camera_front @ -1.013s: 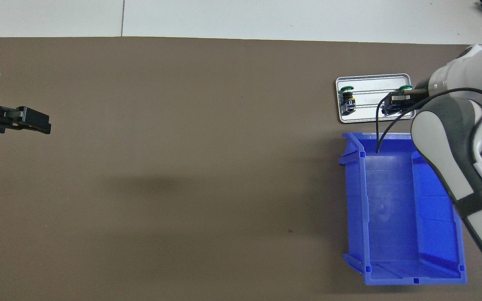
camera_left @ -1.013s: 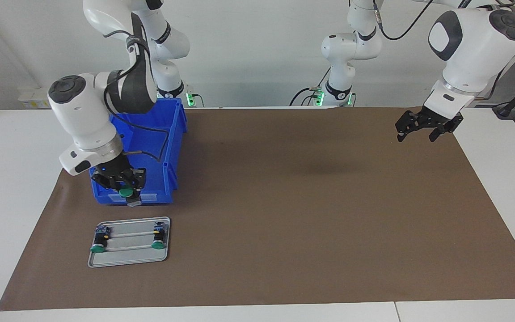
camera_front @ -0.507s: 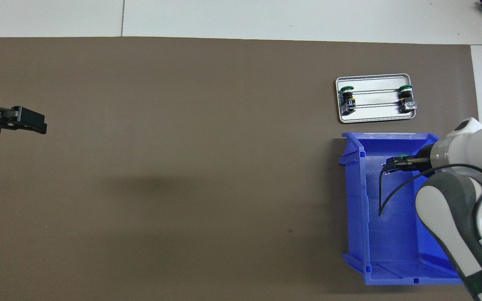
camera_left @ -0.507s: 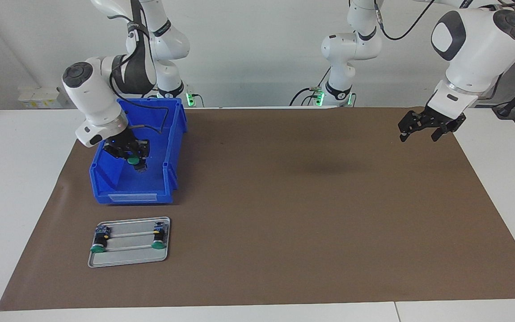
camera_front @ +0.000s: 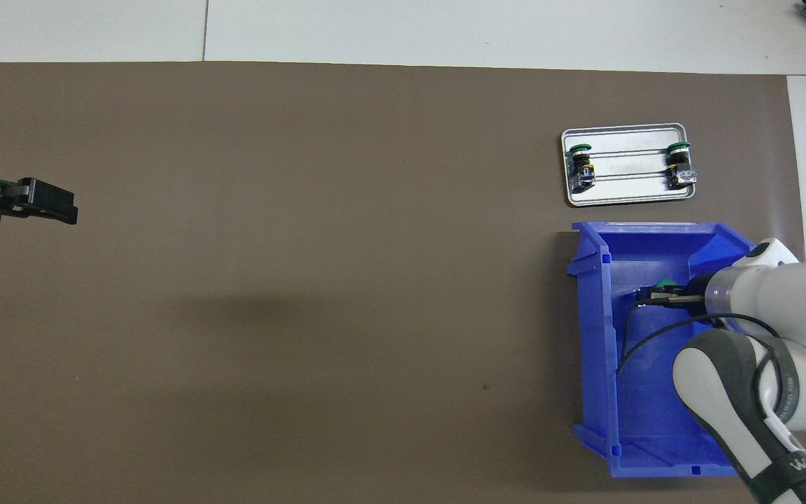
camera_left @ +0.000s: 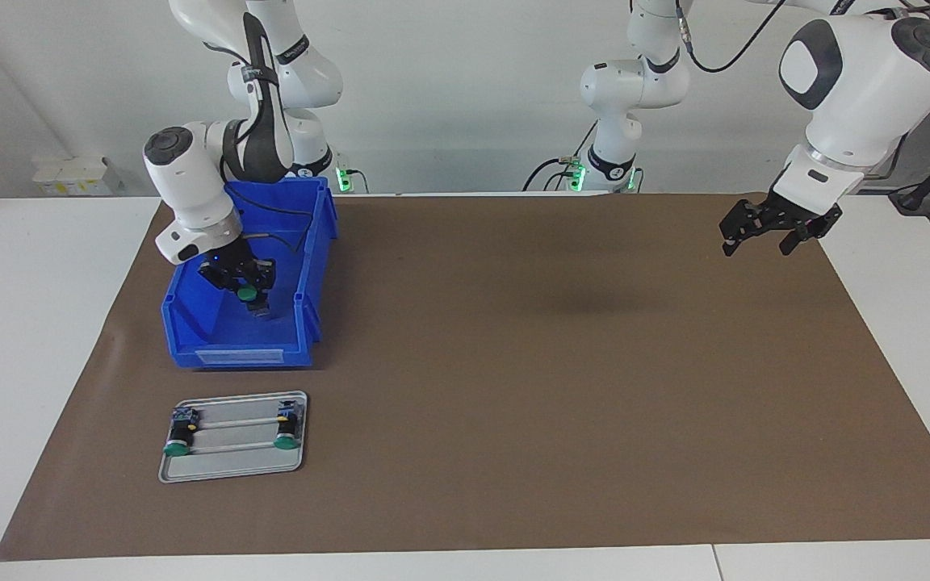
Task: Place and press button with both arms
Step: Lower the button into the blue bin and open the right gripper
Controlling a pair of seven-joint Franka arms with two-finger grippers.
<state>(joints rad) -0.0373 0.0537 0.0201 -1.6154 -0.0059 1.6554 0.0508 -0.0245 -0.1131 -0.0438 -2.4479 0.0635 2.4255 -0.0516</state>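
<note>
We see the right gripper (camera_left: 249, 295) low inside the blue bin (camera_left: 190, 323), its fingers clamped narrow on the button (camera_left: 248, 294), whose round green cap faces away from the robots while its dark body hangs just below the fingers. In the overhead view the same gripper (camera_front: 658, 294) sits over the part of the bin's floor farther from the robots, with the green cap (camera_front: 667, 285) just showing at its tip. The bin stands on the brown mat (camera_left: 513, 363) at the right arm's end of the table, close to the robots. Farther from the robots than the bin, and just apart from it, lies a small metal tray (camera_left: 232, 470) with 2 more buttons, one (camera_left: 179, 437) at each end (camera_left: 287, 432) of 2 thin rails, green caps pointing away from the robots. At the left arm's end of the table the left gripper (camera_left: 764, 240) hangs in the air over the edge of the mat, fingers spread wide and holding nothing, while that arm waits. A white table (camera_left: 21, 323) carries the mat.
</note>
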